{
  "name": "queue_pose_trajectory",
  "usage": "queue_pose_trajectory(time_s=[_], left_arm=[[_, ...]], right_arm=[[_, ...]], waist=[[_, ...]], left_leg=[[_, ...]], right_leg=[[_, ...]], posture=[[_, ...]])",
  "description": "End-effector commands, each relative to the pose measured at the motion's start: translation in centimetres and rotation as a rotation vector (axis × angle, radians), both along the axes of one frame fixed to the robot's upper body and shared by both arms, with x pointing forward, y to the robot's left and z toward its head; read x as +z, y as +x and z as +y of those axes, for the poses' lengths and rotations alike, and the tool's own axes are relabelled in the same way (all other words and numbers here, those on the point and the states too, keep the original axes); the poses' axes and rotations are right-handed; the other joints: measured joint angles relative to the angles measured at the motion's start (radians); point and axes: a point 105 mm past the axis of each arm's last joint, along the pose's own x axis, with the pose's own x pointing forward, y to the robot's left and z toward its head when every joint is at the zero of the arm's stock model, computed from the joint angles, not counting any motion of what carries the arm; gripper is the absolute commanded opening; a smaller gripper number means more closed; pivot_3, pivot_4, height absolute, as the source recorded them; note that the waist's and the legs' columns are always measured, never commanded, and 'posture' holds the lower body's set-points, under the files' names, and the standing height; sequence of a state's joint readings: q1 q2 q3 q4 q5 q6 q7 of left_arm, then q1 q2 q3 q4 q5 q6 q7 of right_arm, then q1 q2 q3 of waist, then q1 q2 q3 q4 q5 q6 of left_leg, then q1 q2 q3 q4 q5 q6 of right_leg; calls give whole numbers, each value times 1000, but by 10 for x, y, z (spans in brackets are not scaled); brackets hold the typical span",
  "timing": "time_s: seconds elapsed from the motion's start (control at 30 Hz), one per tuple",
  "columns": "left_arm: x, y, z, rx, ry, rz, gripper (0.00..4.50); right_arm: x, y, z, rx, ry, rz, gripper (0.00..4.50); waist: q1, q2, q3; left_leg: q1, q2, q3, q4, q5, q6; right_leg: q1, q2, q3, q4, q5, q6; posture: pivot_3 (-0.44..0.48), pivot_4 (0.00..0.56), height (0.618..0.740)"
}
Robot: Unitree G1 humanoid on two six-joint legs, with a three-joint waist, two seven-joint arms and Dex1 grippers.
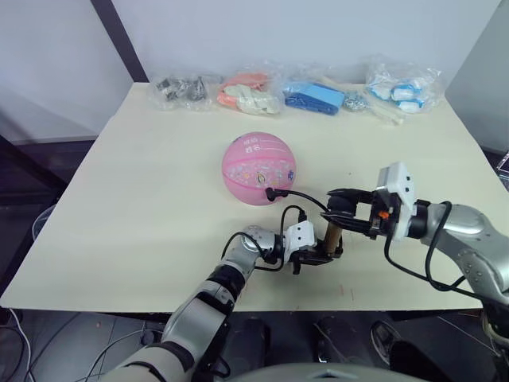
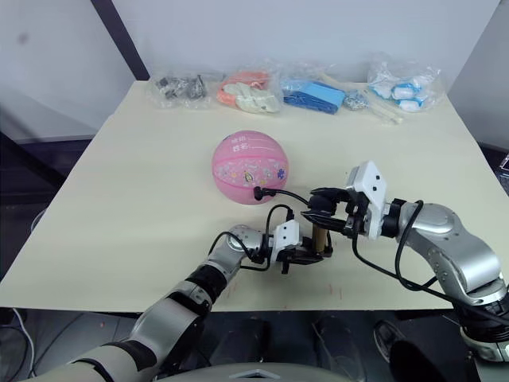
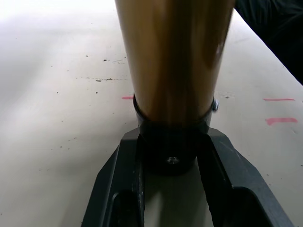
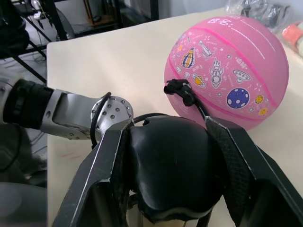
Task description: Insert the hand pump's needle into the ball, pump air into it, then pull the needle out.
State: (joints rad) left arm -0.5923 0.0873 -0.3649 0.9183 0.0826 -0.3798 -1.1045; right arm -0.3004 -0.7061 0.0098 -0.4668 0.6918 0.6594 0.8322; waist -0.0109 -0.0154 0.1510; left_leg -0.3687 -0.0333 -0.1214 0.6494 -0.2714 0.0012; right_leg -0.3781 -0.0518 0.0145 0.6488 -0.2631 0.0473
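Needle itself is hidden where the thin black hose (image 4: pixel 182 92) meets the round pink ball (image 1: pixel 258 168), mid-desk (image 1: pixel 143 191). Hand pump (image 1: pixel 332 235) stands upright near the front edge, its gold barrel mostly covered. Left gripper (image 1: pixel 318 256) fingers clamp the black base cap, seen close in the left wrist view; right gripper (image 4: pixel 165 175) fingers hold the black handle.

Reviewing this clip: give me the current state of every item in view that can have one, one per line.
Ball: round, resting on the table, hose end plugged into its side.
Pump: standing upright on the table.
Hose: attached, arcing from ball to pump.
Left gripper: shut on the pump's base.
Right gripper: shut on the pump's handle.
Bags: lying in a row along the table's far edge.
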Motion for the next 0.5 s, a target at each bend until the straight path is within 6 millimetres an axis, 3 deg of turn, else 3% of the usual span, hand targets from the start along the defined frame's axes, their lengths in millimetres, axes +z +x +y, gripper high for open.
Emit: queue_pose_trajectory(time_s=[0.03, 0.27, 0.5], left_arm=[[-34, -13, 15, 17, 124, 92, 1112], [-34, -13, 11, 11, 120, 93, 1112], [-35, -15, 11, 11, 119, 96, 1112]], right_arm=[[49, -15, 6, 83, 73, -95, 1929], [88, -16, -3, 72, 98, -130, 1929], [103, -16, -10, 54, 107, -122, 1929]], waist=[[0, 1, 0], [2, 1, 1], [3, 1, 1]], left_leg=[[0, 0, 0, 0, 0, 0], [-1, 0, -1, 0, 0, 0], [-2, 0, -1, 0, 0, 0]], right_leg=[[0, 0, 0, 0, 0, 0], [0, 0, -1, 0, 0, 0], [0, -1, -1, -1, 0, 0]], posture=[[0, 150, 740], [0, 150, 740], [0, 150, 740]])
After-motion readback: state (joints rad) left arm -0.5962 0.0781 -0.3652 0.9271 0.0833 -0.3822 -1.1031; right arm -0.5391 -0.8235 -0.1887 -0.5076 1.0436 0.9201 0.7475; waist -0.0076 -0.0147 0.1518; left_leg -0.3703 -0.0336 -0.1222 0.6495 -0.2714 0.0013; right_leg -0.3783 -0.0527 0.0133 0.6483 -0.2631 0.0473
